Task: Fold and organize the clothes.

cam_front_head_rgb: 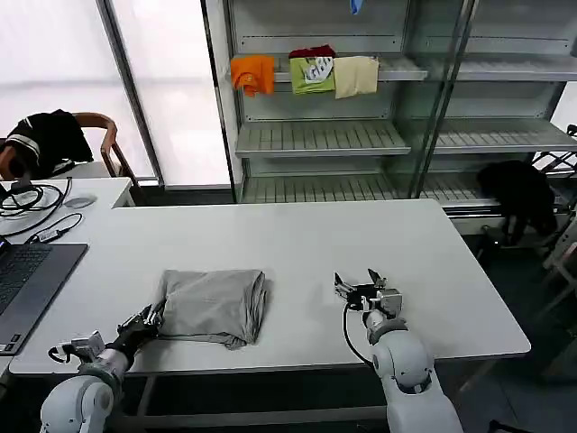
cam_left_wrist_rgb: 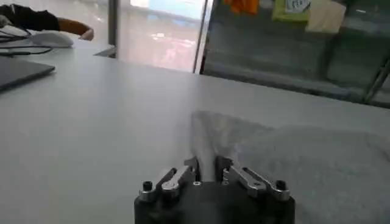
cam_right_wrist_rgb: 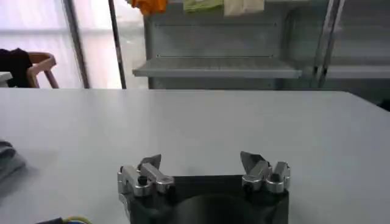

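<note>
On the white desk (cam_front_head_rgb: 297, 234), lower left, the grey shirt (cam_front_head_rgb: 215, 305) lies folded; left gripper (cam_front_head_rgb: 147, 322) pinches its edge, right gripper (cam_front_head_rgb: 359, 287) open.

White bench (cam_front_head_rgb: 297, 234); laptop (cam_front_head_rgb: 27, 280) at its left edge, with cables (cam_front_head_rgb: 32, 200) and a mouse (cam_front_head_rgb: 79, 201) beyond. Behind: metal shelves (cam_front_head_rgb: 320, 137) holding orange (cam_front_head_rgb: 252, 74), green (cam_front_head_rgb: 312, 75) and cream (cam_front_head_rgb: 356, 76) cloths. Wooden chair (cam_front_head_rgb: 104, 144) with black garment (cam_front_head_rgb: 50, 137) at far left.

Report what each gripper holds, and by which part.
The left gripper pinches the folded grey shirt at its near left corner. The right gripper is open over the bare table, holding nothing.
</note>
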Robot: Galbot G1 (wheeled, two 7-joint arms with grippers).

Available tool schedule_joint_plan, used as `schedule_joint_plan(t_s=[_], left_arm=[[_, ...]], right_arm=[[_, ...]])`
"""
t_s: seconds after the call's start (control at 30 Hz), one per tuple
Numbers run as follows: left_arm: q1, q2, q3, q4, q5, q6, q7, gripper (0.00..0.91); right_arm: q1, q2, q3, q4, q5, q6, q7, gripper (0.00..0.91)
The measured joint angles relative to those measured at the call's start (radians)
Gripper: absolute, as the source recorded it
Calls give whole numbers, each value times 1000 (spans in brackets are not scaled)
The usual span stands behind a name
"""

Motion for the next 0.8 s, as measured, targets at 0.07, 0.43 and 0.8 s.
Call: schedule_joint_plan(t_s=[0.07, 0.43, 0.8], left_arm=[[2, 1, -5, -3, -13, -4, 0, 0], [-7, 32, -65, -16, -46, -22, 22, 0], [-68, 270, -236, -3, 82, 16, 91, 0]], right_arm=[[0, 1, 0, 1, -1, 0, 2, 907], [11, 2, -3, -10, 0, 0, 3, 907], [21, 5, -3, -31, 3, 13, 1, 907]])
